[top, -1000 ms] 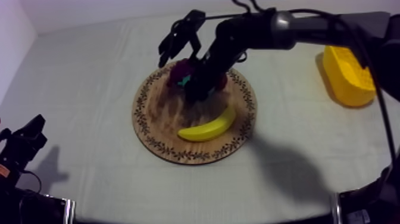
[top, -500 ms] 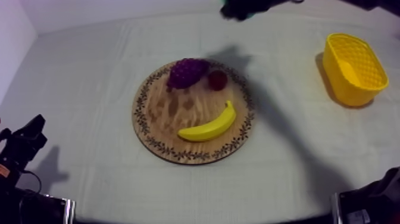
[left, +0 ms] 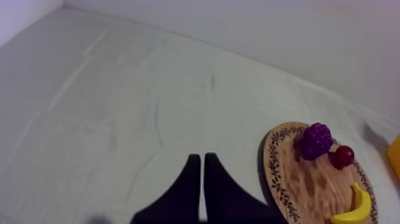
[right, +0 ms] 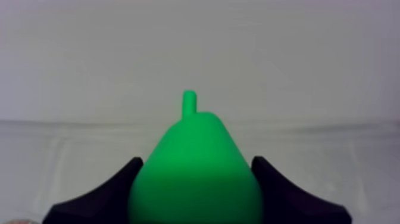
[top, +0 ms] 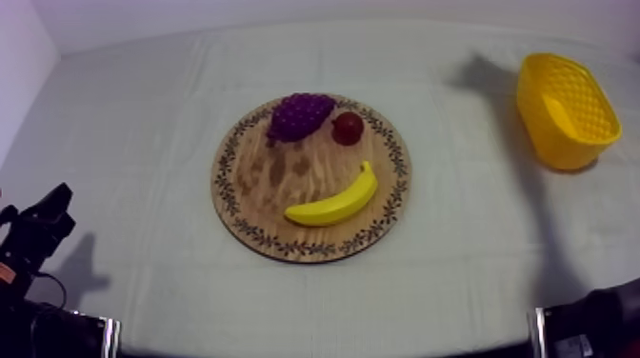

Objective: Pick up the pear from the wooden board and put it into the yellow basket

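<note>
Your right end effector [right: 195,162] clamps the pear [right: 196,184], stem upright, clear of the wooden board [top: 252,190]. The yellow basket [top: 557,143] sits between the board's two and three o'clock, on the same side; carry over it before releasing.

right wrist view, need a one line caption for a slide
The right gripper with black fingers shut on a bright green toy pear, stem upright, grey-white cloth beyond.

Green pear [right: 195,173] sits stem up, clamped between the right gripper [right: 196,190] fingers [right: 113,190], pale cloth [right: 333,155] beyond
</note>
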Motion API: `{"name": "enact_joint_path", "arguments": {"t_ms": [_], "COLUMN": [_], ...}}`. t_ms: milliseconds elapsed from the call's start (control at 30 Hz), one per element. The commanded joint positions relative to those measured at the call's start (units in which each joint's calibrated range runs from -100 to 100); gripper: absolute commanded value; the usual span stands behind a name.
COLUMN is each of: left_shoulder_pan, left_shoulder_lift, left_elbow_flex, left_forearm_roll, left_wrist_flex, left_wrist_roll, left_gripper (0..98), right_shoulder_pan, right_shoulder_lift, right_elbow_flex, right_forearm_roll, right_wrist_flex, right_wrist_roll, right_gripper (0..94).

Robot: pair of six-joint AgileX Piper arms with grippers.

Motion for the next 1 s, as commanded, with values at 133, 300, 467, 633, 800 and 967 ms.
{"name": "enact_joint_path", "arguments": {"t_ms": [133, 300, 467, 633, 800, 967], "left_shoulder_pan": [0.0, 0.0, 0.0, 0.0, 0.0, 0.0], "left_shoulder_lift": [0.0, 0.0, 0.0, 0.0, 0.0, 0.0], "left_elbow_flex": [0.0, 0.0, 0.0, 0.0, 0.0, 0.0], "left_forearm_roll": [-0.02, -0.02, -0.02, -0.02, -0.02, -0.02], "left_wrist_flex": [0.0, 0.0, 0.0, 0.0, 0.0, 0.0], "left_wrist_roll": [0.0, 0.0, 0.0, 0.0, 0.0, 0.0], "left_gripper": [0.1, 0.1, 0.1, 0.1, 0.1, 0.1], "right_shoulder_pan": [7.9, 10.1, 11.5, 12.5, 13.3, 13.6], "right_shoulder_lift": [3.9, 6.9, 9.4, 11.3, 12.3, 12.9], "right_elbow_flex": [0.3, 2.0, 4.5, 6.6, 9.4, 12.1], "right_forearm_roll": [-1.4, -3.0, -4.4, -5.4, -6.4, -7.0], "right_wrist_flex": [6.8, 12.0, 15.8, 18.8, 21.5, 24.3], "right_wrist_roll": [1.1, 2.6, 4.3, 5.5, 7.2, 8.9], "right_gripper": [40.1, 40.1, 40.0, 39.7, 39.6, 39.2]}}
